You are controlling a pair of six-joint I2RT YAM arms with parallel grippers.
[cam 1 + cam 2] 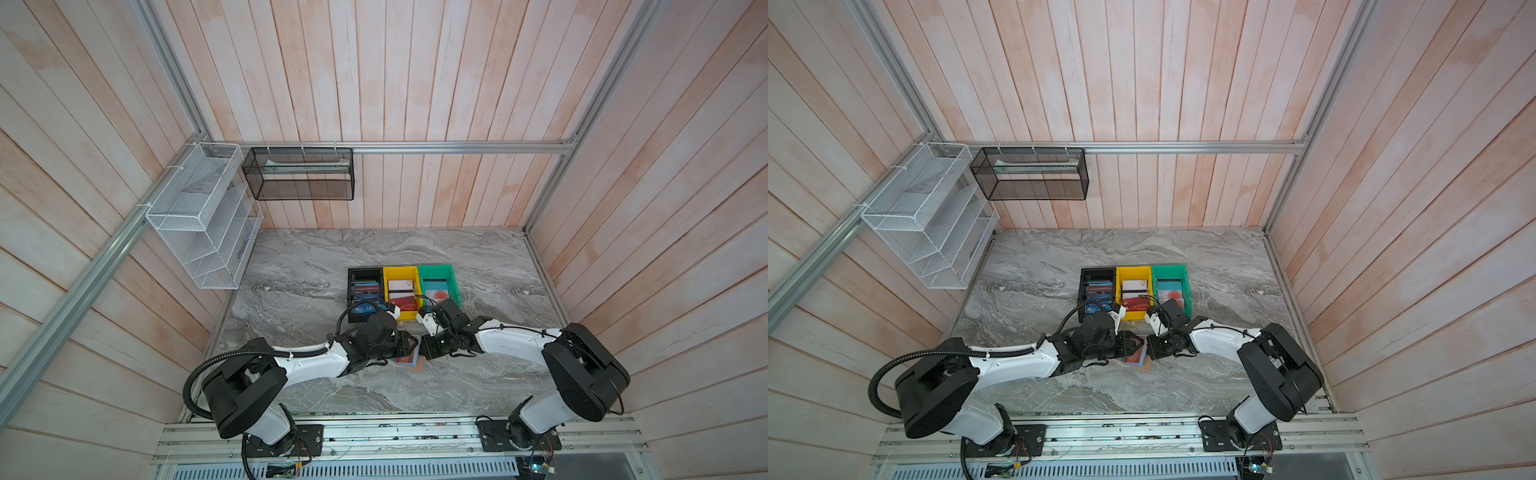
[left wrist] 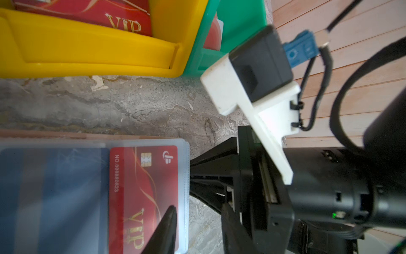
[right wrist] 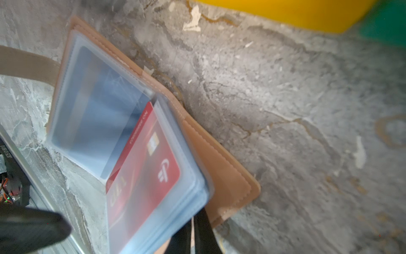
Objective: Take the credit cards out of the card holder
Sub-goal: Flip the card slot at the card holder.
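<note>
Card holder: tan-brown cover, paler stitching along edge.
Sleeves: pale blue, see-through.
Credit card in sleeve: red, gold "VIP" lettering, gold swirl lines, gold chip, white logo.
Desk: grey marble pattern, pale veins.
Centre of frame in both top views: black bin, yellow bin, green bin.
Walls: pinkish-white planks.
Upper left: white wire basket, black mesh basket.
</note>
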